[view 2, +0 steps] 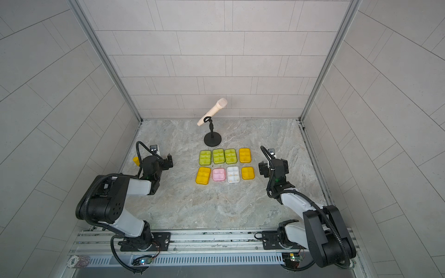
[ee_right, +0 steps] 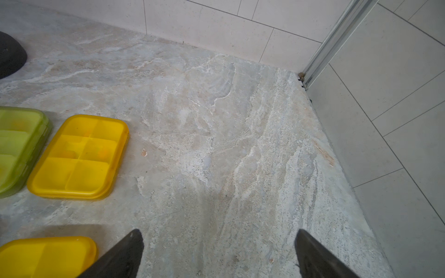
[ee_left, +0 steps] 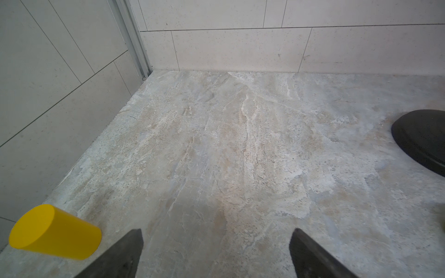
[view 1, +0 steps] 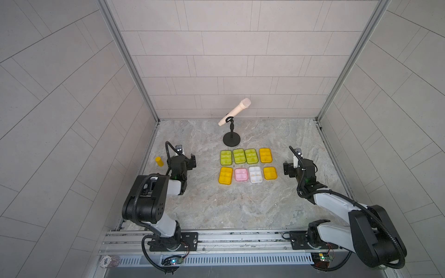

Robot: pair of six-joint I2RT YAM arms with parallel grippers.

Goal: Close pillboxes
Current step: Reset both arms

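Note:
Several pillboxes lie in two rows mid-table. In the back row are three lime green ones [view 1: 238, 156] [view 2: 218, 156] and an orange-yellow one [view 1: 265, 155]. The front row holds an orange-yellow one [view 1: 225, 175], a pink one [view 1: 241, 174], a white one [view 1: 255, 174] and another orange-yellow one [view 1: 270, 173]. All lids look flat on their trays. My left gripper [view 1: 181, 160] [view 2: 156, 160] [ee_left: 218, 231] is open over bare table, left of the rows. My right gripper [view 1: 299, 166] [view 2: 274, 164] [ee_right: 218, 231] is open to their right, near the orange-yellow pillboxes [ee_right: 79, 157].
A cream microphone [view 1: 234, 112] leans on a black stand whose round base [view 1: 231, 139] [ee_left: 421, 139] sits just behind the back row. A small yellow bottle [view 1: 159, 161] [ee_left: 55, 232] stands by the left wall. Tiled walls close three sides.

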